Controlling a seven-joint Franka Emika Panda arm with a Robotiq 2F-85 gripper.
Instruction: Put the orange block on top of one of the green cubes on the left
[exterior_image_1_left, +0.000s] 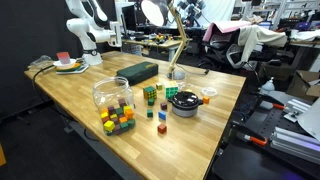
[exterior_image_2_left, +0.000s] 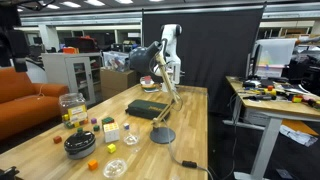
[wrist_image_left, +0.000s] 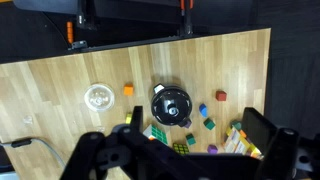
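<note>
Fingers of the gripper are shown spread wide in the wrist view, with nothing held between them, hanging high over a wooden worktop. The orange block is set on the worktop, up and to the left of the gap between the fingers in that view and well apart from them. It is placed just beside a dark bowl, between the bowl and a clear lid. Being a cube, it offers no long axis, so either pair of faces could be taken. The green cubes are found on the bowl's other side, some partly hidden behind the gripper's dark body. It is judged that a descent towards the upper left is called for first, and that the carry afterwards must be made around or over the bowl.

Plan layout and finger spread are given most clearly by the wrist view. In an exterior view the orange block is seen right of the dark bowl, with green cubes left of it. In an exterior view the orange block is shown near the worktop's front edge. In one exterior view the fingers are out of frame, and in the other they are dark and blurred at the left edge.
</note>
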